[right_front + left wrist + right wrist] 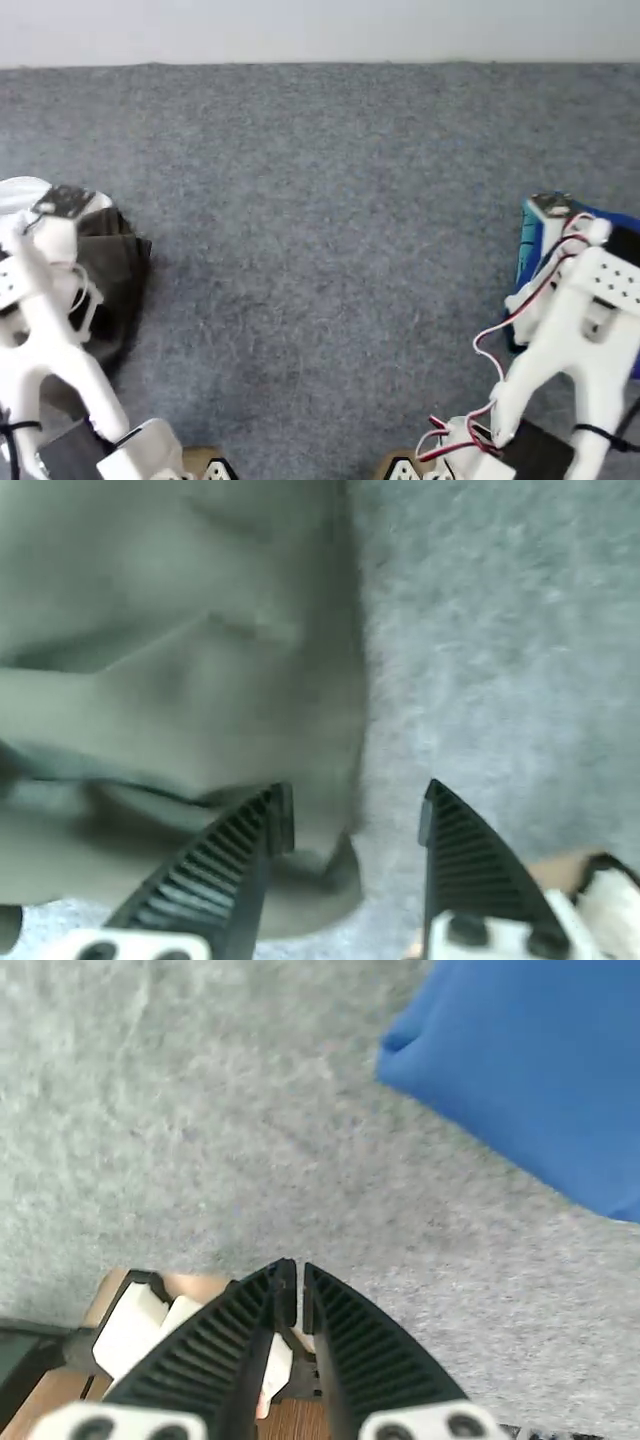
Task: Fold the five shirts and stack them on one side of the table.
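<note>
Judging by its soft creases, the grey-green shirt [180, 660] looked light and floppy, best pinched at the hem. It lay at the surface's [320, 200] left edge, with the blue shirt [530, 1070] at the right. Left jaws stood wide over that hem; right jaws were closed, empty. High view placed both shirts; left wrist view showed the folds.

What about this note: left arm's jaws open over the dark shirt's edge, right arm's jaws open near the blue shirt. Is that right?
Not quite. The right arm's jaws are shut, not open, as the right wrist view shows, near the blue shirt. The left arm's jaws are open over the edge of the dark shirt.
</note>
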Tool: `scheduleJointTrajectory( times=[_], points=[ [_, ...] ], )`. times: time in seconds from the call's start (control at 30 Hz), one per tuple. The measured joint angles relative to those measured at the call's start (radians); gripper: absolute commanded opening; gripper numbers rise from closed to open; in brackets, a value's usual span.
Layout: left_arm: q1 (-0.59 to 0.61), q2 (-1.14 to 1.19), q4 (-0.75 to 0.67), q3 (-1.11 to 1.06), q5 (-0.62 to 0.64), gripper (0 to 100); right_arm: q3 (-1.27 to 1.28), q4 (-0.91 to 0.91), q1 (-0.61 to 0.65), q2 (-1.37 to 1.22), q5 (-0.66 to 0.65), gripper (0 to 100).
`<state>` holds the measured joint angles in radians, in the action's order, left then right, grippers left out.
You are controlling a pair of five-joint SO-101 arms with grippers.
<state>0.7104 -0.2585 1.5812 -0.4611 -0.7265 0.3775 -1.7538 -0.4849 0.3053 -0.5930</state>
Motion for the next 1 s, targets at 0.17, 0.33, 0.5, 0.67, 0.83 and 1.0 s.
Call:
scheduleJointTrajectory(
  times=[0.17, 0.33, 0.5, 0.67, 0.83, 1.0],
  points=[
    [0.029, 0.000, -0.181, -0.164, -0.037, 21, 0.026, 0.000, 0.009, 0.002, 0.048, 1.7],
    [0.037, -0.002, -0.334, -0.336, -0.043, 21, 0.026, 0.000, 0.009, 0.002, 0.110, 1.7],
    [0.037, -0.002, -0.466, -0.433, -0.043, 7, 0.026, 0.000, 0.009, 0.002, 0.120, 1.7],
    [0.023, -0.003, -0.489, -0.420, -0.043, 1, 0.026, 0.000, 0.009, 0.002, 0.120, 1.7],
    [0.003, -0.063, -0.374, -0.276, -0.015, 1, 0.026, 0.000, 0.009, 0.002, 0.120, 1.7],
    [-0.071, -0.199, -0.276, -0.080, 0.118, 1, 0.026, 0.000, 0.009, 0.002, 0.141, 1.7]
  ],
)
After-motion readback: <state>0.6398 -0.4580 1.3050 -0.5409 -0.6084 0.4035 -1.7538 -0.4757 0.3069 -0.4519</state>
